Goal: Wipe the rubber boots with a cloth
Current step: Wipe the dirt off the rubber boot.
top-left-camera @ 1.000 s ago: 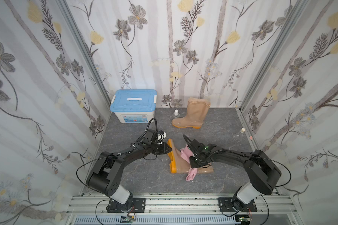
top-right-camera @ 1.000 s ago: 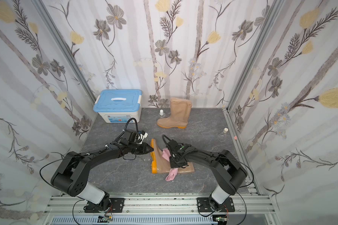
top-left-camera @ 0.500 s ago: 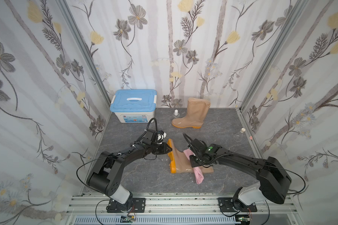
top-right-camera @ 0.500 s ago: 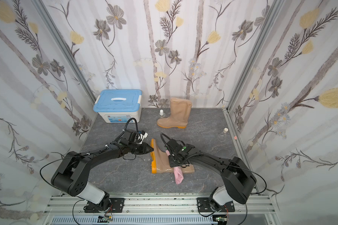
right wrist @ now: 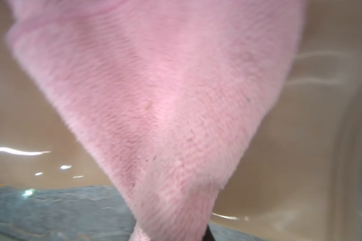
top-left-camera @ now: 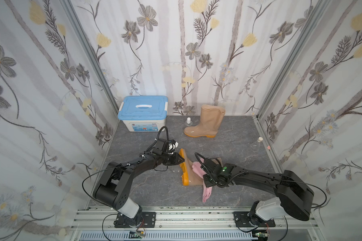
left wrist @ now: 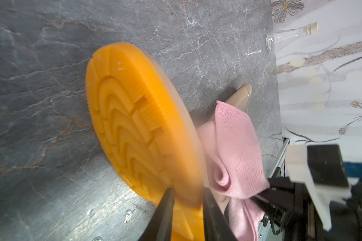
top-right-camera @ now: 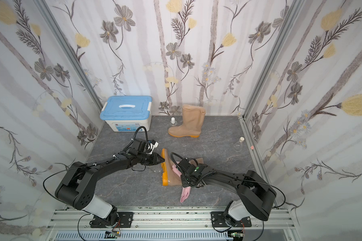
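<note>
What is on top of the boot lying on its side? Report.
The pink cloth drapes over the lying boot's shaft, one end trailing onto the floor, pinched by the right gripper. The boot surface beneath them is hidden.

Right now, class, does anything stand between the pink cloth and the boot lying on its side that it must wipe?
Nothing visible does. In both top views the cloth is draped straight over the lying boot; the right wrist view shows pink fabric against glossy tan rubber, nothing between.

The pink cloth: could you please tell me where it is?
In both top views the cloth drapes over the fallen boot at the table's front centre, held by the right gripper.
</note>
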Controlling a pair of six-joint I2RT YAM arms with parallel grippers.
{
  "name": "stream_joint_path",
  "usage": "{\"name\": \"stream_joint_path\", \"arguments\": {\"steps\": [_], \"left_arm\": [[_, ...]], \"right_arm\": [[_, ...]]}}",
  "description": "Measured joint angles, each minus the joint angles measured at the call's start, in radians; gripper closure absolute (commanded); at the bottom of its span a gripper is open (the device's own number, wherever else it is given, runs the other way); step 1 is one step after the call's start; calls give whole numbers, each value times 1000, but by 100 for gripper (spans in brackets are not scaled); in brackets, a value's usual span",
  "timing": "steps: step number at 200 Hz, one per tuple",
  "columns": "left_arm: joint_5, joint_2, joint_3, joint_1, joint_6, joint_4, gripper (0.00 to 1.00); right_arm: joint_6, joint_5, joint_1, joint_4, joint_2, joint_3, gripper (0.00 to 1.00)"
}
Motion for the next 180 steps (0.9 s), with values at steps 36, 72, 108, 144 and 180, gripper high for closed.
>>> {"name": "stream_joint_path", "arguments": {"steps": [36, 72, 108, 144, 180], "left_arm": [[12, 6, 2, 4, 0, 2, 71], [13, 6, 2, 5, 0, 1, 71], [13, 6, 2, 5, 0, 1, 71], [13, 7, 0, 5, 0, 5, 71], [14, 7, -2, 5, 0, 8, 71]], "right_arm": [[74, 148, -168, -198, -193, -89, 100], [66, 150, -218, -218, -294, -98, 100], [8, 34, -91, -21, -98, 66, 100], [-40, -127, 10, 174, 160, 235, 100], [-58, -195, 30, 241, 297, 312, 100]]}}
